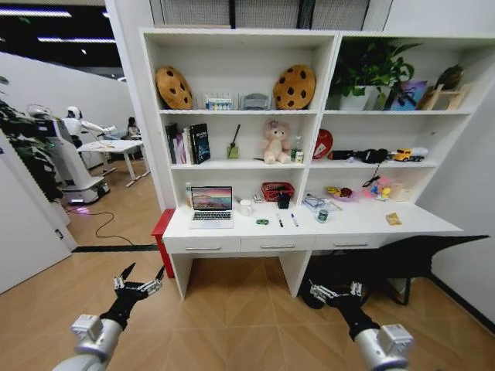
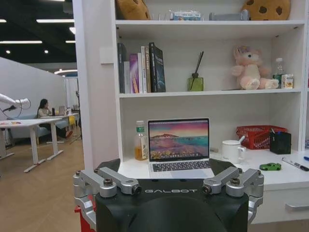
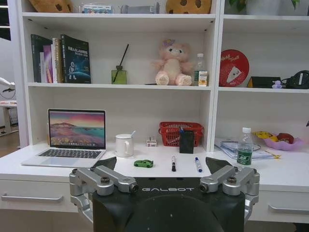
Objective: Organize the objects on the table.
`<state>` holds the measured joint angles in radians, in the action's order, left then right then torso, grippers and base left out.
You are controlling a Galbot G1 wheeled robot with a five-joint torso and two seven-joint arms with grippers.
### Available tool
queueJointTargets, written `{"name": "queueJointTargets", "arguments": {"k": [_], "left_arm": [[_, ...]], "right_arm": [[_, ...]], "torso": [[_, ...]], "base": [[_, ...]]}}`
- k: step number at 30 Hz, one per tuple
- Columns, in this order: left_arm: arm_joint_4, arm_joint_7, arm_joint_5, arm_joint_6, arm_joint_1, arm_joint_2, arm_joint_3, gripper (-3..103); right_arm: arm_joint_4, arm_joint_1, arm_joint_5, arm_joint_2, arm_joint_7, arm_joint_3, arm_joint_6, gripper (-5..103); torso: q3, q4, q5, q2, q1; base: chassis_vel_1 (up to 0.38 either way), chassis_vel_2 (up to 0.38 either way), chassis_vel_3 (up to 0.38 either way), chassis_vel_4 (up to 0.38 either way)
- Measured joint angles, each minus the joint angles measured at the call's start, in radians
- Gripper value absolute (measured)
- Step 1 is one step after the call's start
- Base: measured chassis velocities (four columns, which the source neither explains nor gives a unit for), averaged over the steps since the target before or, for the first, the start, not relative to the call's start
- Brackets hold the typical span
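the left gripper (image 1: 138, 287) hangs higher than the table top, fingers spread and grasping nothing, well short of the table (image 1: 232, 229). beyond its fingers the open laptop (image 1: 211, 206) sits on the table's left part, then the small green gadget (image 1: 262, 222), the black pen (image 1: 280, 221) and the blue pen (image 1: 294, 219), a green-labelled can (image 1: 322, 216) and a yellow packet (image 1: 394, 219) farther right. the right gripper (image 1: 336, 292) hovers at that height too, fingers released, empty.
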<state>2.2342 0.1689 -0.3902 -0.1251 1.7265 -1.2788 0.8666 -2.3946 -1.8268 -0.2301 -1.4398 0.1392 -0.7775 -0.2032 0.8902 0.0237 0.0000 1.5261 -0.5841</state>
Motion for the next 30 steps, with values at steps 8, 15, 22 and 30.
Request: {"name": "queueJointTargets", "arguments": {"k": [8, 15, 22, 30], "left_arm": [[-0.006, 0.009, 0.024, 0.021, 0.009, 0.004, 0.0, 100], [0.0, 0.015, 0.027, 0.006, 0.008, 0.007, -0.001, 100], [0.0, 0.02, 0.031, 0.0, 0.004, 0.011, -0.002, 100], [0.004, 0.026, 0.032, -0.005, 0.008, 0.014, -0.001, 100]], "right_arm": [[-0.001, 0.005, 0.001, 0.0, -0.012, 0.003, -0.005, 100], [-0.009, 0.011, 0.001, 0.001, -0.021, 0.003, -0.011, 100], [-0.014, 0.013, -0.006, 0.0, -0.038, -0.002, -0.014, 100], [-0.011, 0.029, -0.023, 0.002, -0.055, -0.005, -0.015, 100]], "torso": [[0.0, 0.0001, 0.0, 0.0, 0.0], [0.0, 0.0001, 0.0, 0.0, 0.0], [0.0, 0.0001, -0.0001, 0.0, 0.0], [0.0, 0.0002, 0.0, 0.0, 0.0]], "base": [[0.0, 0.0, 0.0, 0.0], [0.0, 0.0, 0.0, 0.0], [0.0, 0.0, 0.0, 0.0], [-0.01, 0.009, 0.016, -0.008]]}}
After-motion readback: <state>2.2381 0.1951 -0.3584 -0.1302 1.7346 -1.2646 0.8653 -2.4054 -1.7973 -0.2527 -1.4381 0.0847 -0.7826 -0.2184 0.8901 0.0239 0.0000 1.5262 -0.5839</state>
